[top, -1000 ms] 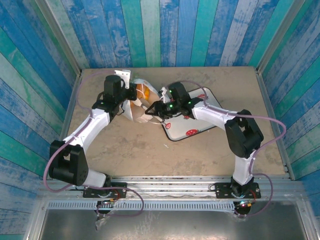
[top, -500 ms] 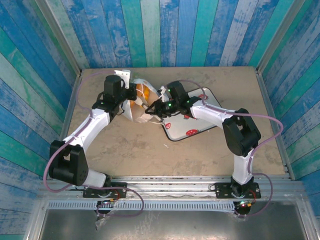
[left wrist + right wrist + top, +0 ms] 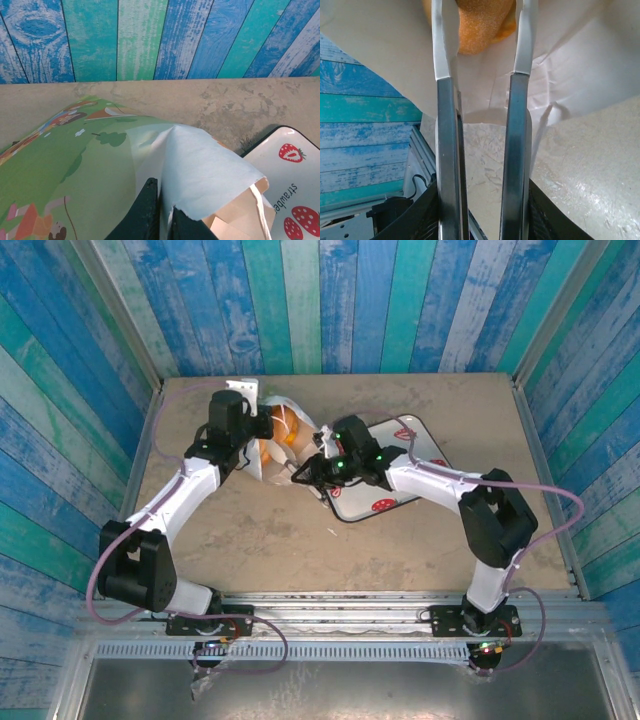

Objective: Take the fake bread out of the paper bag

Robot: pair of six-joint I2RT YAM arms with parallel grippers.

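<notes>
left gripper (image 3: 161, 216): is being pressed closed on the rim of the paper bag (image 3: 100, 165), as the left wrist view is showing.
right gripper (image 3: 479, 12): fingers are being held closed on a pair of tongs, whose tips are inside the bag's mouth; whether anything is clamped in the tips cannot be told.
fake bread (image 3: 480, 35): an orange piece is being framed between the tips of the tongs, within the bag.
strawberry tray (image 3: 295, 170): is lying just right of the left gripper.

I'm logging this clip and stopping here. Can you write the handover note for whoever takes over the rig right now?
Left gripper: shut on the paper bag at its rim, holding the mouth open.
Right gripper: holding tongs that reach into the mouth, tong tips either side of an orange pastry; grasp not confirmed.
Done: no bread seen outside the bag.
Left: close the tongs, pull the pastry out, perhaps onto the strawberry-print tray, then check inside for more.
</notes>
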